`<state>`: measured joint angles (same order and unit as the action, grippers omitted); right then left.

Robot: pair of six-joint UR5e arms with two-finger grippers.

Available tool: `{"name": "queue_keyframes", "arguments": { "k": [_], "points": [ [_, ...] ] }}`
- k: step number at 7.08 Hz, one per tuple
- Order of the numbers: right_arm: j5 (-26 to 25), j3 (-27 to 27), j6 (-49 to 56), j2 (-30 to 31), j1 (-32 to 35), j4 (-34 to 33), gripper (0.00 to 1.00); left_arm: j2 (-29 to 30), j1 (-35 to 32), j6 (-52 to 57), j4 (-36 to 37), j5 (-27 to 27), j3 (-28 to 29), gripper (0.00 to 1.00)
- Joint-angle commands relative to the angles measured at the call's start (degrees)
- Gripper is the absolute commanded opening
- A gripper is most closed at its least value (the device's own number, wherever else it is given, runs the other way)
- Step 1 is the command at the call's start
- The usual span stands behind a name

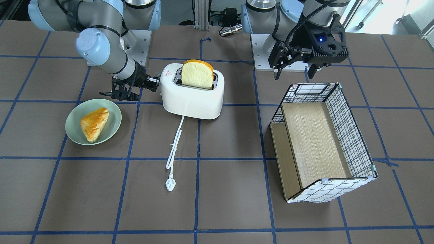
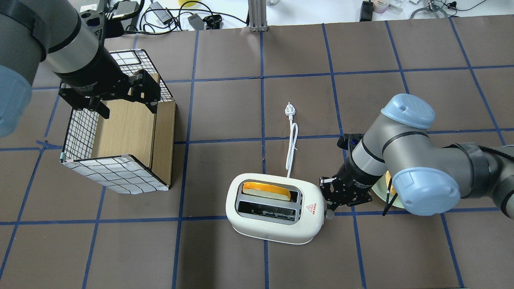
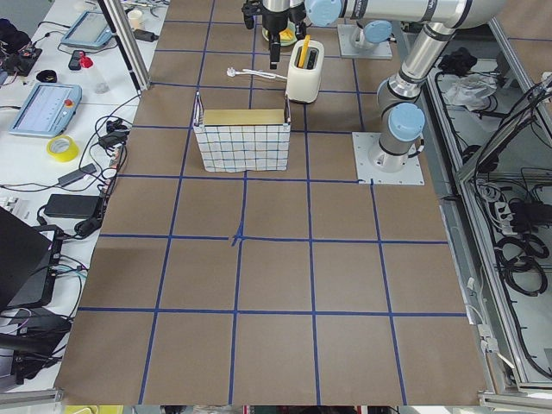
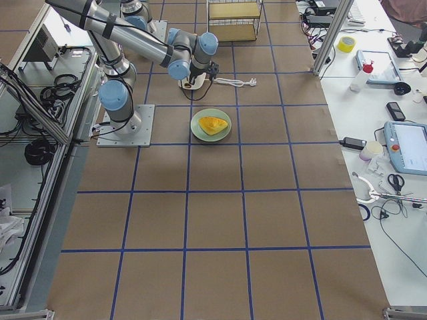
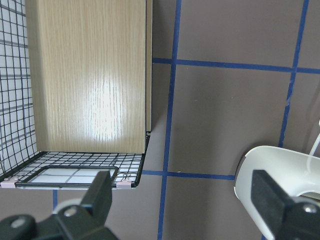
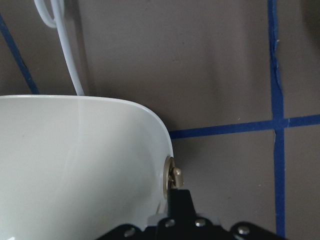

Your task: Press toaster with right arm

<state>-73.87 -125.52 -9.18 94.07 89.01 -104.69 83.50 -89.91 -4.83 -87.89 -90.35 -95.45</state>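
Bench (image 2: 401, 60), positions given from toaster (image 2: 277, 224):
- Bread slice (image 2: 266, 192) in its slot farther from robot.
- Cord (image 2: 292, 148) leads away from robot to plug (image 2: 288, 109).
- Right hand (image 2: 330, 205) at its right end.
- Plate (image 1: 73, 130), bearing pastry (image 1: 94, 123), to its right.
- Basket (image 2: 116, 174) well to its left, left hand (image 2: 126, 106) above that.

You've got a white toaster (image 1: 191, 100) with a red triangle mark (image 1: 168, 72), orange-crusted cream slice (image 1: 197, 76), pale green plate (image 1: 73, 130), white basket (image 1: 347, 135) with black grid, tan woodgrain inside, brown table (image 1: 230, 196) with blue tape grid.
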Motion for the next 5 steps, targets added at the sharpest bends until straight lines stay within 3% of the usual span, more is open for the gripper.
{"name": "queue_keyframes", "arguments": {
  "k": [1, 2, 4, 5],
  "points": [
    [-0.48, 4.65, -2.86, 1.98, 0.03, 3.68, 0.00, 0.00, 0.00, 0.00, 0.00, 0.00, -0.09, 1.00],
    [-0.83, 8.06, -3.39, 2.34, 0.03, 6.75, 0.00, 0.00, 0.00, 0.00, 0.00, 0.00, 0.00, 1.00],
    [-6.26, 16.58, -4.01, 3.04, 0.03, 11.34, 0.01, 0.00, 0.00, 0.00, 0.00, 0.00, 0.00, 1.00],
    [-9.41, 19.06, -3.92, 3.22, 0.11, 11.27, 0.20, 0.00, 0.00, 0.00, 0.00, 0.00, 0.00, 1.00]
  ]
}}
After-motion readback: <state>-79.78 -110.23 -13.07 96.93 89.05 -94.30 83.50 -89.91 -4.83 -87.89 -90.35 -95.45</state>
